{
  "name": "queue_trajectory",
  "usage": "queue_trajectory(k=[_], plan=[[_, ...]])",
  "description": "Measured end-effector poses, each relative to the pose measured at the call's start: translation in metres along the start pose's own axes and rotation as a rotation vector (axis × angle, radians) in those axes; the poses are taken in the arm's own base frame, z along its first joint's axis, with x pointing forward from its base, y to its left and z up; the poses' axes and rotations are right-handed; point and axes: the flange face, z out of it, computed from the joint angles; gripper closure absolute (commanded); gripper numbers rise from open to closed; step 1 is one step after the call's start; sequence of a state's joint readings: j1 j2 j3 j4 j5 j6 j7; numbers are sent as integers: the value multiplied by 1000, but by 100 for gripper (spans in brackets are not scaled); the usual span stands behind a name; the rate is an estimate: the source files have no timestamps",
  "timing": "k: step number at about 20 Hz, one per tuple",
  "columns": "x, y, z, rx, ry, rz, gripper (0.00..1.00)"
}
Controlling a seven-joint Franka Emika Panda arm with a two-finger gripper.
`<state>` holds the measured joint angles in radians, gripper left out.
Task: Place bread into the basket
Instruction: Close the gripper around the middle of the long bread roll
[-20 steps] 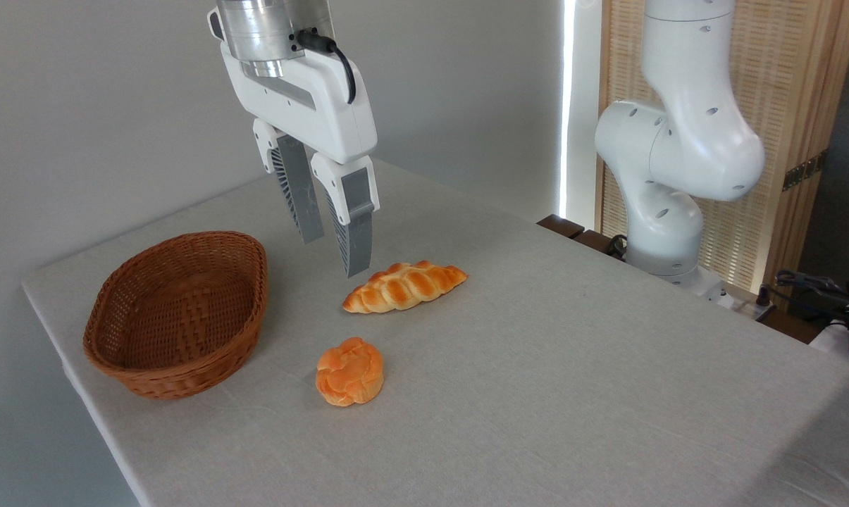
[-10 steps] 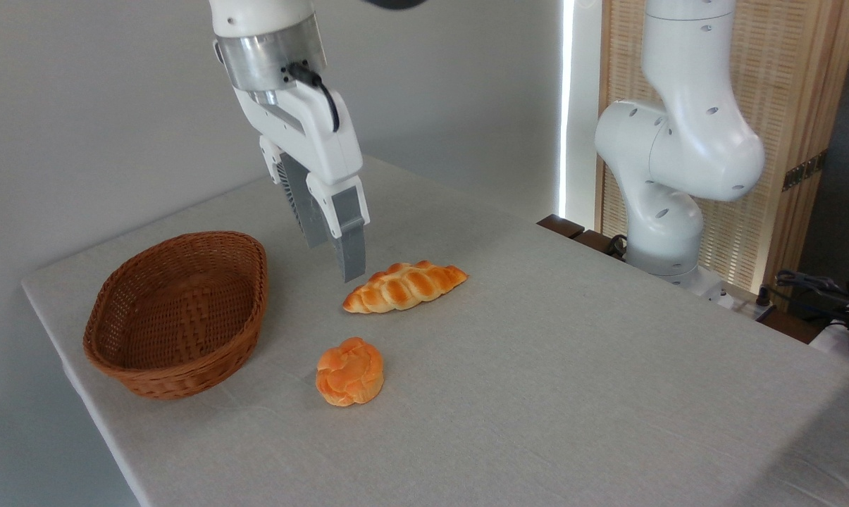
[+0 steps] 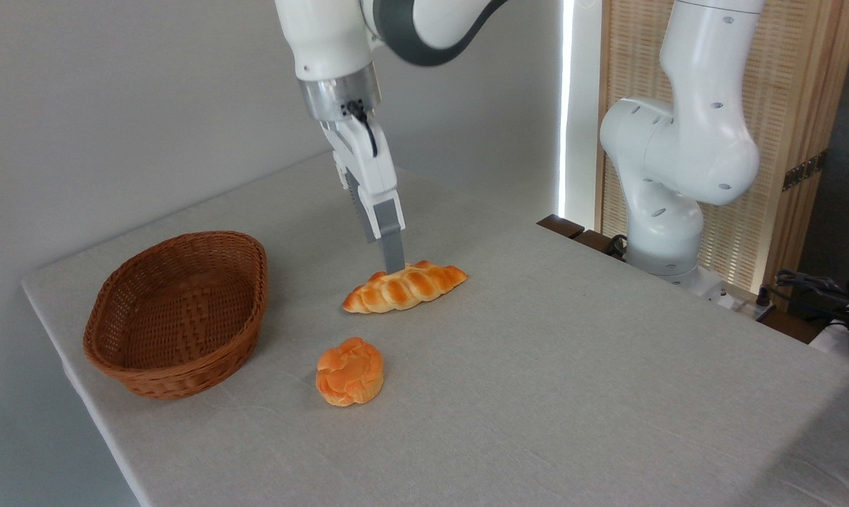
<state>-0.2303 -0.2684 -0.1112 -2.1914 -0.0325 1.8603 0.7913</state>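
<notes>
The bread (image 3: 404, 286), a long braided golden loaf, lies flat on the grey table, to the right of the basket. The basket (image 3: 206, 355) is an oval brown wicker one with nothing in it, standing near the table's left edge. My gripper (image 3: 389, 258) hangs pointing down over the loaf's far side. It is turned nearly edge-on to the camera. The near fingertip (image 3: 394, 263) is just above the loaf's top edge; whether it touches is unclear. The fingers stand apart, one behind the other, with nothing between them.
A round knotted orange bun (image 3: 349, 371) lies in front of the loaf, nearer the camera. The arm's white base (image 3: 667, 183) stands past the table's far right edge, before a slatted wooden screen. Cables lie at the far right.
The gripper has swung right and down from beside the loaf's left end to above its far side, turning from a broadside to a nearly edge-on view. Bread, bun and basket have not moved.
</notes>
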Motion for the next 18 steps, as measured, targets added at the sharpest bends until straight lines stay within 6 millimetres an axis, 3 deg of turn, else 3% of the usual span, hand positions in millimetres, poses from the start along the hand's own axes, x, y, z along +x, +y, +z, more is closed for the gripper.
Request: queue_trajectory(k=[4, 10, 13, 15, 17, 18], plan=[[12, 19, 29, -14, -19, 89, 0], [15, 23, 69, -30, -32, 122, 0], [20, 23, 79, -32, -33, 130, 0], [24, 25, 85, -35, -36, 141, 35], [29, 28, 90, -39, -40, 153, 51], [31, 29, 92, -41, -41, 156, 53]])
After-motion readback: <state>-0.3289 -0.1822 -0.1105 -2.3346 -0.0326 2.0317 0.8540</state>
